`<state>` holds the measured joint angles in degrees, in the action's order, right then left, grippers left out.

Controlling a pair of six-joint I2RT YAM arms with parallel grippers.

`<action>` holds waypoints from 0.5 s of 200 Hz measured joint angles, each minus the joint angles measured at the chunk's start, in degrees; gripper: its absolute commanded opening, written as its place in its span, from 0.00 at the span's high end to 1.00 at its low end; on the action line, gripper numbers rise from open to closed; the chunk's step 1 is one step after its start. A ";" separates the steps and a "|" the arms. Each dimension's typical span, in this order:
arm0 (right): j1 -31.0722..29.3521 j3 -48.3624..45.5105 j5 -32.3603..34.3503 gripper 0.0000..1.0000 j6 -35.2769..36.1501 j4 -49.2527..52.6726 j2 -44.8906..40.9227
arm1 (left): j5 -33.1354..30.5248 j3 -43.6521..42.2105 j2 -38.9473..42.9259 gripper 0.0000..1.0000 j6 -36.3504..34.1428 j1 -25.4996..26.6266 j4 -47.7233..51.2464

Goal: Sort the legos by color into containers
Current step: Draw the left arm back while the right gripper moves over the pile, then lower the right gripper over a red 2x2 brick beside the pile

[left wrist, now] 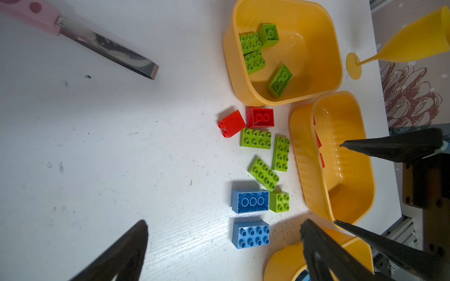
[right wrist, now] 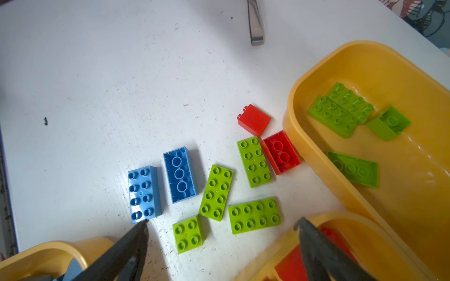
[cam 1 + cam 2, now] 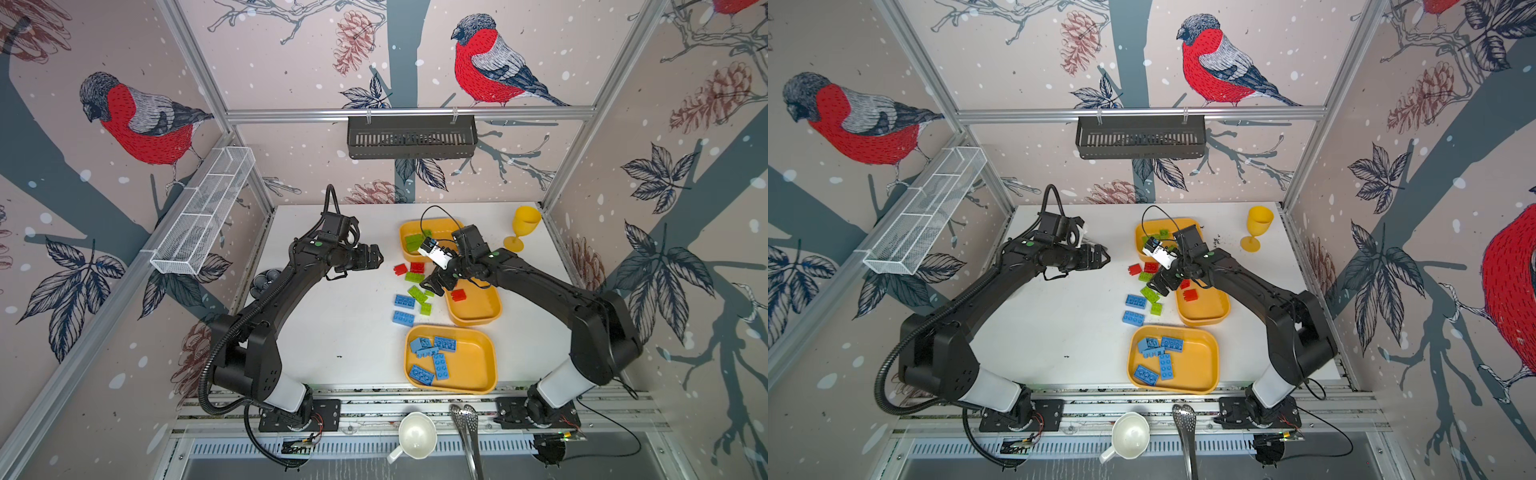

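Loose legos lie mid-table: two red, several lime green and two blue. Three yellow-orange containers stand to their right. The back one holds green bricks, the middle one red bricks, the front one blue bricks. My right gripper hangs open and empty over the pile's right side, at the middle container's edge. My left gripper is open and empty, left of the pile.
A yellow goblet stands at the back right. A pink-handled metal tool lies on the table behind the left arm. A dark bowl sits at the left edge. A white cup and slotted spoon rest at the front rail.
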<state>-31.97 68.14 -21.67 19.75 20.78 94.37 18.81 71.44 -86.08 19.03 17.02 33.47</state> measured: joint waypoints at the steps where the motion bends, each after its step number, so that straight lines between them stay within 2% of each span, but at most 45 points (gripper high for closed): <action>1: -0.07 0.09 0.07 0.07 0.02 0.02 0.15 | 0.09 -0.13 0.11 0.03 0.00 -0.11 -0.04; 52: -3.37 6.05 4.94 0.12 0.07 0.66 9.29 | 1.18 -2.80 2.89 0.04 -0.46 -2.25 -0.20; 100: -5.22 9.92 5.95 0.16 -0.37 1.20 14.97 | 1.51 -3.06 3.67 0.04 -1.29 -3.89 -0.09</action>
<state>-37.19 78.06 -15.73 19.38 21.98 109.34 20.32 68.38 -82.41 17.74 13.13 33.39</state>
